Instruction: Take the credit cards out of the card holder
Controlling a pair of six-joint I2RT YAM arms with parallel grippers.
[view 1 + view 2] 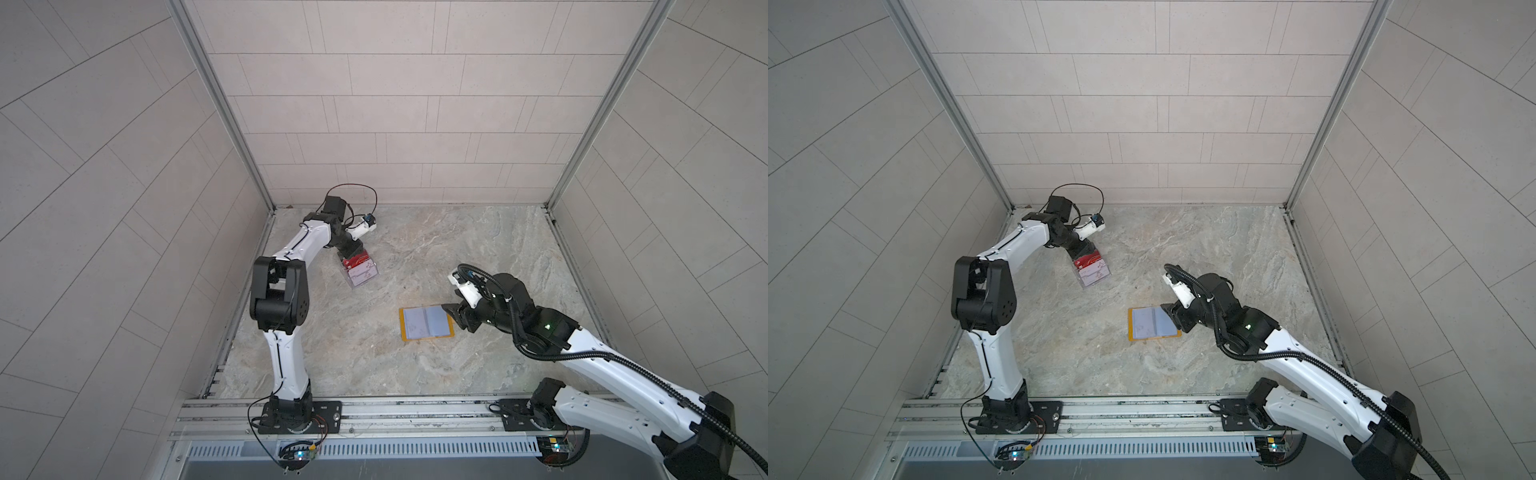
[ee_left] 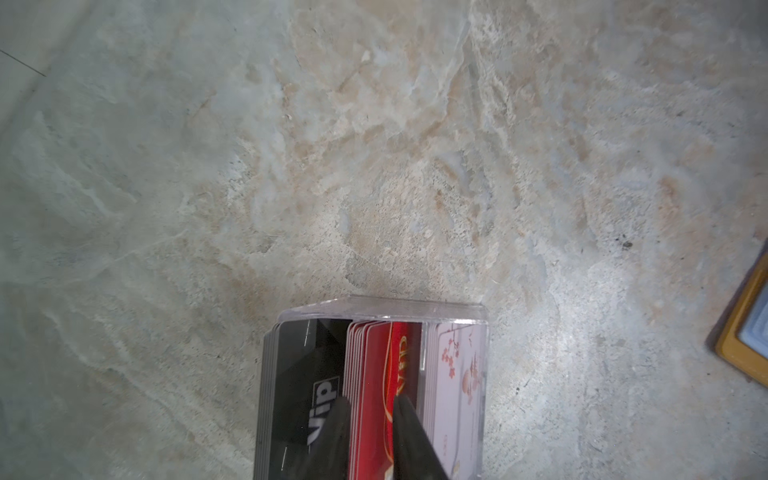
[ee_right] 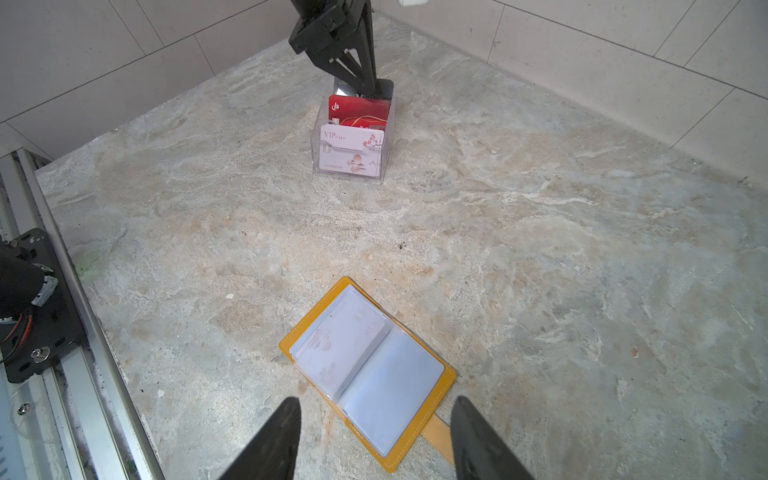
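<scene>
1. On the left in both top views, the left end effector [image 2: 370,397] is reaching down into a clear acrylic box with slanted tiers [image 2: 382,309], which is standing on the marbled stone-pattern bench [image 1: 457,249]. Its jaws are standing narrowly apart astride the stack of thin red rectangular plastic credit cards [image 2: 374,365] in the middle tier. Whether the pads are pressing on a card cannot be told. Black "Vip" cards [image 2: 299,374] are filling the tier on 1 side, and white blossom-print cards [image 2: 457,365] the tier on the other.

2. Toward the middle of the bench, well apart from the box, the mustard-yellow leather-look booklet card holder [image 3: 318,313] is lying open and flat. Its pale bluish clear plastic sleeves [image 3: 395,386] are facing up. A pale card with pink print [image 3: 345,340] is showing through 1 sleeve. No red card is showing in the open pages.

3. The right end effector [image 3: 376,400] is hovering just over the card holder's edge beside the yellow strap tab [image 3: 440,436], with its jaws wide and holding nothing.

4. Handling, as a judgement: each card is looking light, stiff and glossy, so it is likely to slip. Pinch it across both faces at the exposed short edge. The card holder is looking soft and light, so it is likely to slide or lift unless it is being pinned.
</scene>
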